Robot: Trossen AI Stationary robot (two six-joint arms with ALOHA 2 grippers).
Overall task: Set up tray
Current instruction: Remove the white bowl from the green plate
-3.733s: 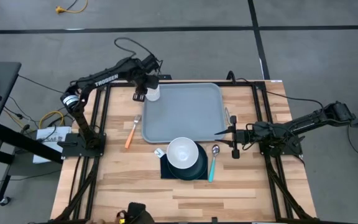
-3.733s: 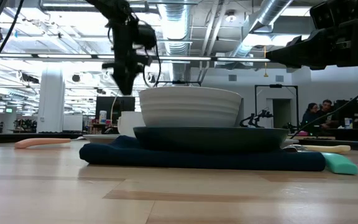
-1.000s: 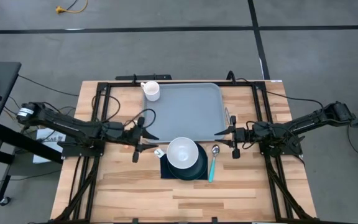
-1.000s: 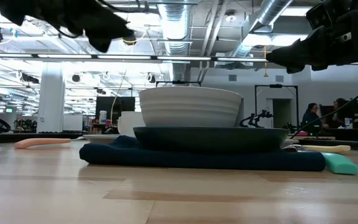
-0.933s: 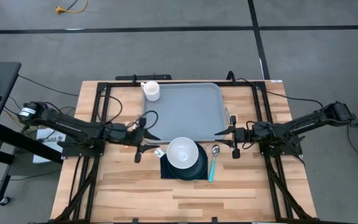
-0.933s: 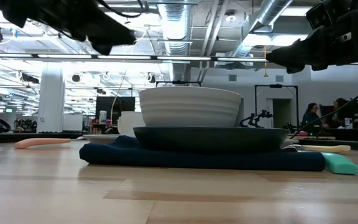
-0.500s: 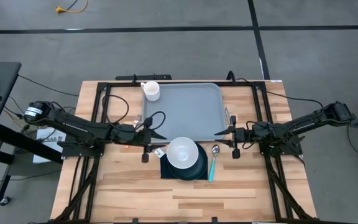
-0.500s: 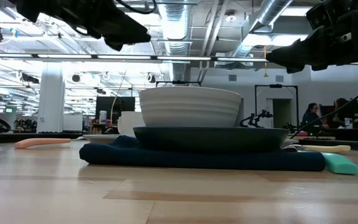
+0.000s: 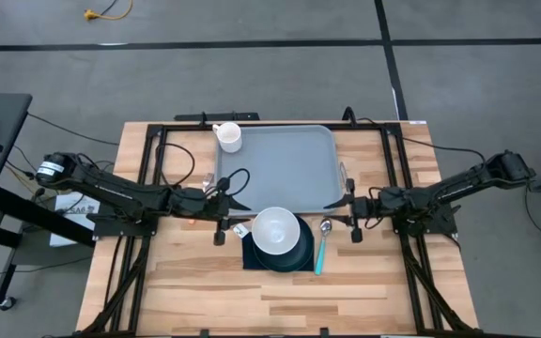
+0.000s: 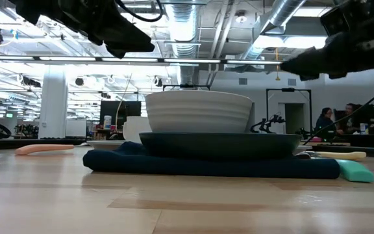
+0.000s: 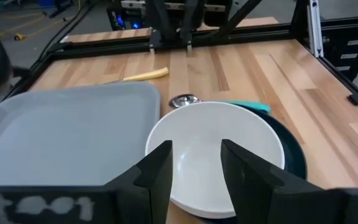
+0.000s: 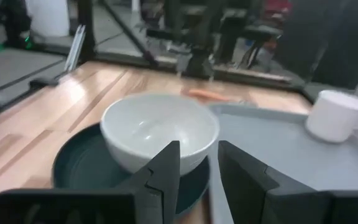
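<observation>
The grey-blue tray [image 9: 275, 169] lies flat at the table's far middle, with a white mug [image 9: 230, 137] standing in its far left corner. Just near of it a white bowl [image 9: 276, 230] sits in a dark plate [image 9: 299, 252] on a navy napkin [image 10: 206, 166]. My left gripper [image 9: 230, 218] hovers open just left of the bowl, above the table. My right gripper [image 9: 344, 214] hovers open to the bowl's right, by the tray's near right corner. In both wrist views the bowl [image 11: 197, 130] [image 12: 160, 130] shows ahead of the open fingers, untouched.
A teal-handled spoon [image 9: 321, 249] lies right of the plate. An orange-handled fork [image 10: 44, 149] lies left of the tray, mostly under my left arm. A yellow-handled utensil [image 11: 145, 75] lies by the tray's right edge. Bare wood spans the table's near half.
My left gripper has moved toward the table's near side, closing on the bowl's left side, and has then held there. My right gripper has stayed nearly in place. Bowl, plate, tray and mug have stayed put.
</observation>
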